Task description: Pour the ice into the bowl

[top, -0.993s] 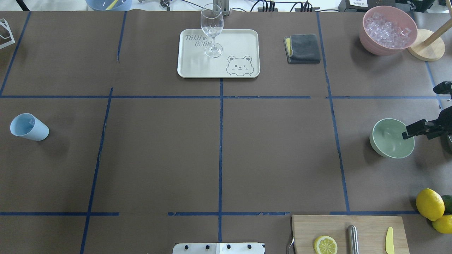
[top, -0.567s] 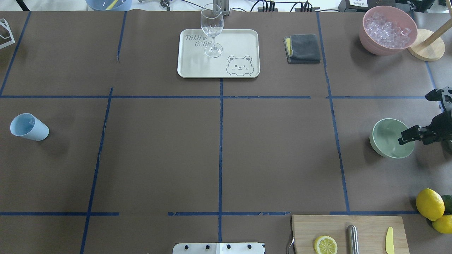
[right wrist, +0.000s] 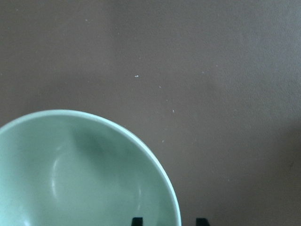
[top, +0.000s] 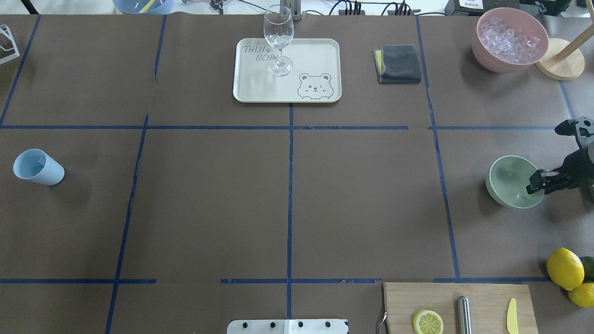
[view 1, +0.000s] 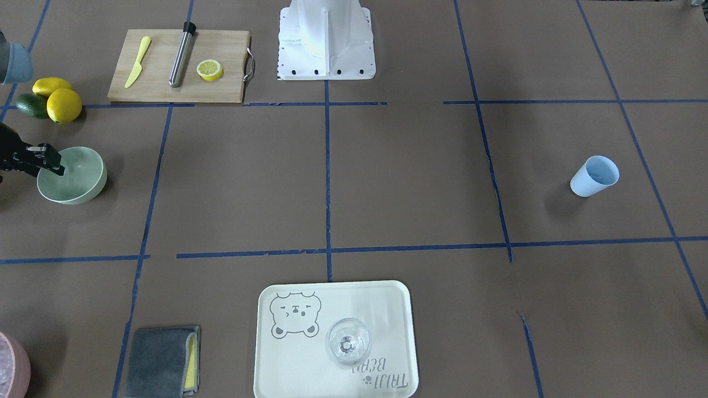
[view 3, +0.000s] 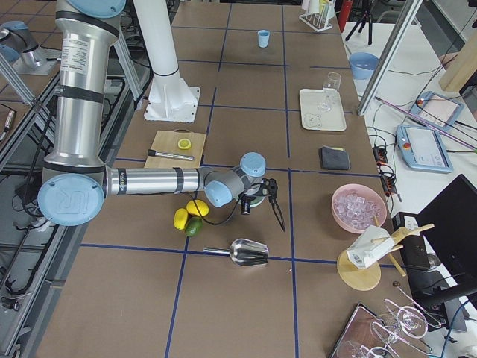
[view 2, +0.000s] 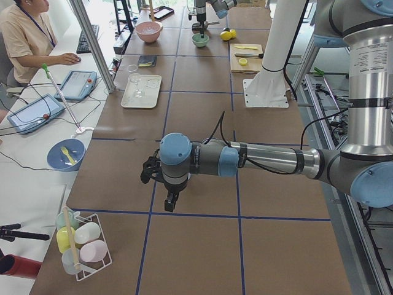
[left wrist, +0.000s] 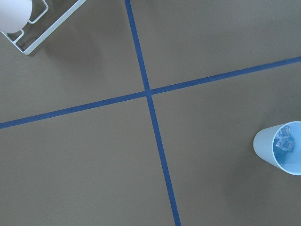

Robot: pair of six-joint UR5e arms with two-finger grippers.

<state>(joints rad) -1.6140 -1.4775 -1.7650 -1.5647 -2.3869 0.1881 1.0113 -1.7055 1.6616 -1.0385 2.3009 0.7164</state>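
The mint-green bowl [top: 508, 178] stands upright at the table's right side, also in the front view [view 1: 77, 177] and the right wrist view [right wrist: 70, 179]. It looks empty. My right gripper [top: 533, 184] is closing at the bowl's right rim. In the right wrist view its gripper [right wrist: 169, 222] has one fingertip on each side of the rim, not touching it. The ice [left wrist: 283, 143] is a few clear cubes inside the light blue cup [top: 38, 167], far left. My left gripper [view 2: 167, 196] shows only in the exterior left view, hovering above the table near the cup's side; I cannot tell whether it is open or closed.
A pink tub [top: 510, 39] of whitish ice and a wooden stand [top: 559, 65] are at the back right. A tray [top: 315, 55] with a wine glass [top: 278, 37] and a grey cloth [top: 398, 64] lie at the back. Lemons [top: 564, 268] and a cutting board [top: 487, 297] are near right.
My right gripper has shifted a little toward the robot along the bowl's right rim and come lower onto it. The bowl and cup have not moved.
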